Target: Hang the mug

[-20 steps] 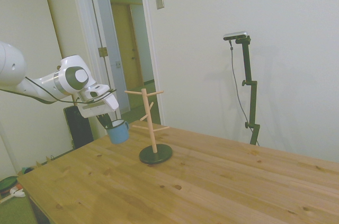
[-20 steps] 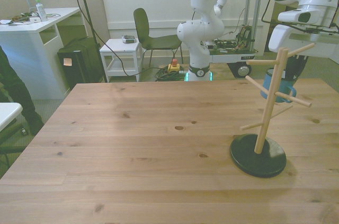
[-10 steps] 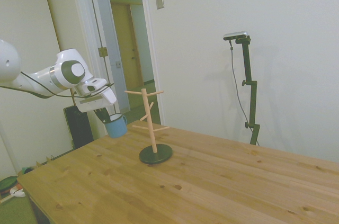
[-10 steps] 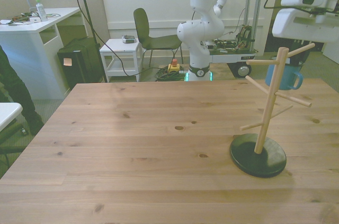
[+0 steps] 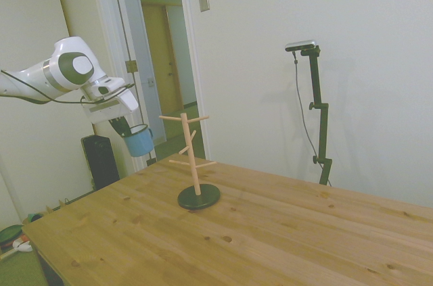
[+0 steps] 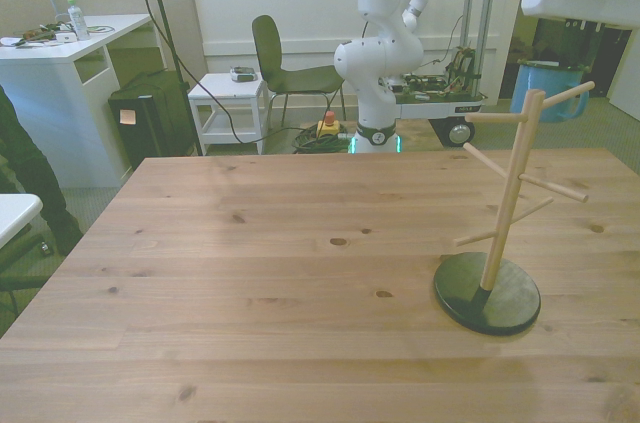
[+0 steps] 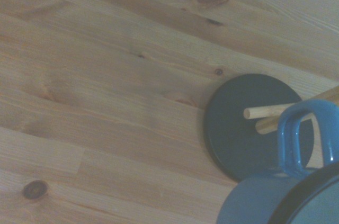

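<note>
The mug [image 5: 139, 141] is held up high in the gripper [image 5: 122, 126], left of the stand [image 5: 193, 157] in the side view. Its handle [image 7: 298, 136] is turned toward the pegs [image 7: 265, 112].

The gripper [image 5: 122, 126] has lifted the mug [image 5: 139, 140] higher. It now hangs toward the side view's upper left, farther from the peg stand [image 5: 193, 157].

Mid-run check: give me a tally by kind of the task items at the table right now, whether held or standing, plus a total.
Mugs: 1, the light-blue mug held in the tool, up beside the stand, not hung.
Wooden peg stands: 1, the peg stand upright on its dark round base on the table.
Total: 2
</note>
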`<state>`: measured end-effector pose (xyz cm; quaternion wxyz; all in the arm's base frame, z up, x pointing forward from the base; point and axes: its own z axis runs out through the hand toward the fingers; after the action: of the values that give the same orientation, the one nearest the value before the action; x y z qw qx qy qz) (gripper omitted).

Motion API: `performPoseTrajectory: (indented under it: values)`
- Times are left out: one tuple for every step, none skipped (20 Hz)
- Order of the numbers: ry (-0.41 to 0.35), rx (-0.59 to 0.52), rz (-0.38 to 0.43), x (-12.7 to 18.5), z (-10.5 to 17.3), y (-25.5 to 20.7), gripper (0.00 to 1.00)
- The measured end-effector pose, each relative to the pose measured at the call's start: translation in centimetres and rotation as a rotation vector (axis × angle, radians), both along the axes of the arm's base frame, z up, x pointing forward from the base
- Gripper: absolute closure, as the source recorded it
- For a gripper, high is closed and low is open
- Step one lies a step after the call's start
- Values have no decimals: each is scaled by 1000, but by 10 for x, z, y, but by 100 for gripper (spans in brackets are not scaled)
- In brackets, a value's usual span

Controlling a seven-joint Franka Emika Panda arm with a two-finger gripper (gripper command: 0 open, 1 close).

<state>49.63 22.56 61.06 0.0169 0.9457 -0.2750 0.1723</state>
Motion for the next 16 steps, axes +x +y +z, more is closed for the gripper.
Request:
performPoseTrajectory:
  values:
    - [-3, 2, 4, 0, 7, 0, 100]
    - [-5, 4, 8, 0, 14, 0, 100]
    - [-6, 7, 10, 1, 19, -1, 100]
    - [-6, 9, 10, 2, 24, -2, 100]
    - [-7, 13, 10, 4, 29, -3, 100]
    - [-5, 16, 10, 7, 32, -6, 100]
    - [-5, 17, 10, 10, 35, -9, 100]
    - [-4, 19, 11, 14, 37, -11, 100]
    - [-3, 20, 10, 17, 38, -14, 100]
    - [-1, 22, 8, 20, 37, -16, 100]
    - [1, 22, 7, 22, 37, -17, 100]
    - [3, 22, 6, 24, 36, -19, 100]
    - [4, 23, 5, 26, 36, -20, 100]
    - [5, 25, 6, 27, 37, -21, 100]
    - [6, 26, 6, 28, 37, -22, 100]
    - [8, 26, 7, 29, 38, -22, 100]
